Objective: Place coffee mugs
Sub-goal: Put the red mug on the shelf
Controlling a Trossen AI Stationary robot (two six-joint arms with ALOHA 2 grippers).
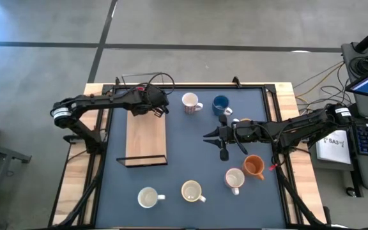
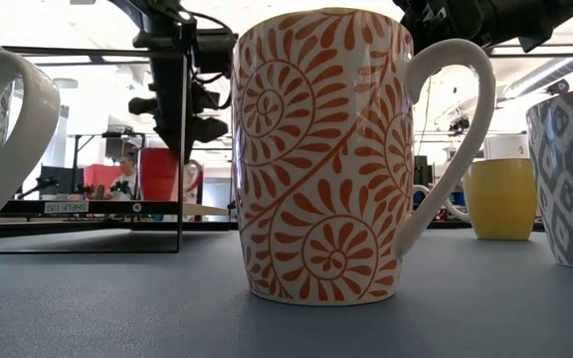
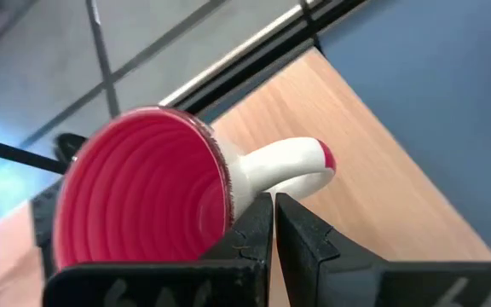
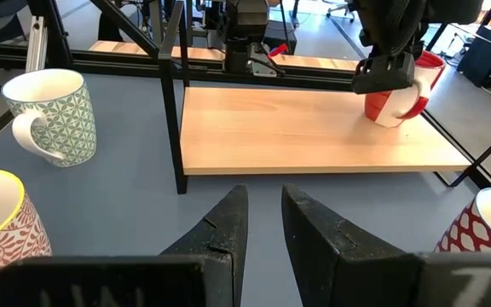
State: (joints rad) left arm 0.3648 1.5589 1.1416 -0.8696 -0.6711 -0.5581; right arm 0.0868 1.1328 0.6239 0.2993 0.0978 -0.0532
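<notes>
A red mug (image 3: 143,196) with a white handle is at the far end of a wooden shelf board (image 1: 145,137). My left gripper (image 1: 157,108) stands over it and is shut, holding nothing. My right gripper (image 1: 208,136) hovers open over the middle of the table, pointing left toward the shelf, and holds nothing (image 4: 262,205). Other mugs stand on their bases on the blue mat: a red-patterned white one (image 1: 190,102), a blue one (image 1: 221,104), an orange one (image 1: 254,166), a patterned white one (image 1: 234,179), a yellow-lined one (image 1: 191,190) and a white one (image 1: 147,198). My left gripper's two shut fingers are by the red mug's white handle (image 3: 288,166), close to the mug's wall. The fingers come from above, pointing down (image 4: 386,81). The mug (image 4: 390,107) is upright, with its base at the wooden board; whether it rests there I cannot tell.
The wooden board sits in a black frame with upright posts (image 4: 176,102) at the table's left half. A further mug (image 1: 243,121) is mostly hidden under my right arm. Wooden table edges and cables lie to the right; the near-left mat is bare (image 1: 126,185).
</notes>
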